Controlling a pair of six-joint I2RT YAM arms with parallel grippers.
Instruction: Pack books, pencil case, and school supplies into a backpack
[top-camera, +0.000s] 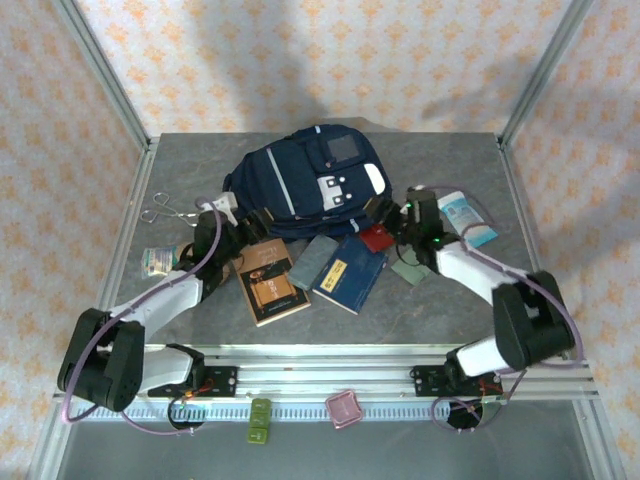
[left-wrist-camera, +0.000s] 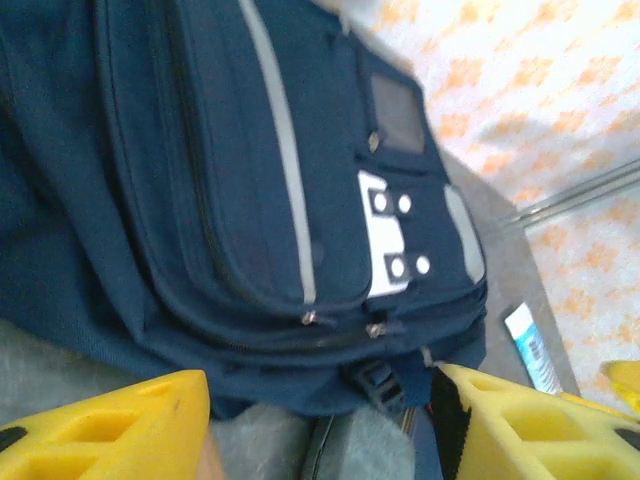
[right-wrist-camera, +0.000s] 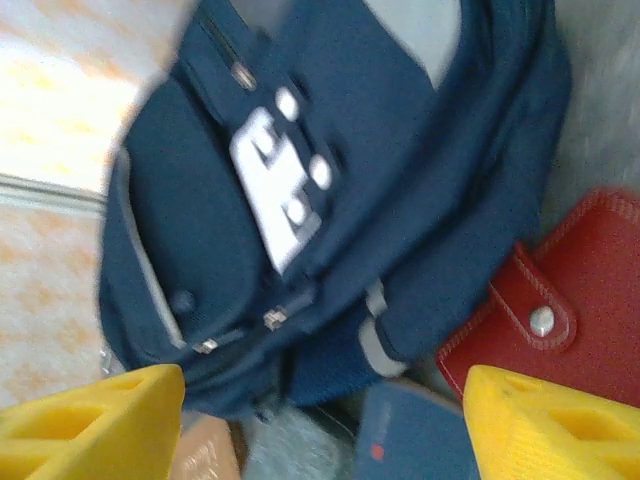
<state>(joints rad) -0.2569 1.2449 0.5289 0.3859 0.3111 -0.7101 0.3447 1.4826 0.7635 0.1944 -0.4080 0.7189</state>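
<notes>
The navy backpack (top-camera: 310, 180) lies flat at the back middle of the table, zippers shut. My left gripper (top-camera: 255, 222) is open at its near left edge, and in the left wrist view the left gripper (left-wrist-camera: 322, 400) frames the backpack (left-wrist-camera: 250, 180) rim and its zipper pulls (left-wrist-camera: 310, 318). My right gripper (top-camera: 390, 215) is open at the near right edge, by the red piece (top-camera: 376, 238). Just in front lie the brown book (top-camera: 272, 283), the grey-blue pencil case (top-camera: 312, 262), the navy book (top-camera: 350, 275) and the grey-green piece (top-camera: 410, 268). The right gripper (right-wrist-camera: 325, 400) holds nothing; the red piece (right-wrist-camera: 580, 300) sits by its right finger.
Metal scissors (top-camera: 160, 208) lie at the far left and a small jar (top-camera: 158, 262) beside the left arm. A white-and-blue tube (top-camera: 465, 218) rests right of the backpack. A green block (top-camera: 260, 418) and a pink piece (top-camera: 343, 408) sit below the front rail.
</notes>
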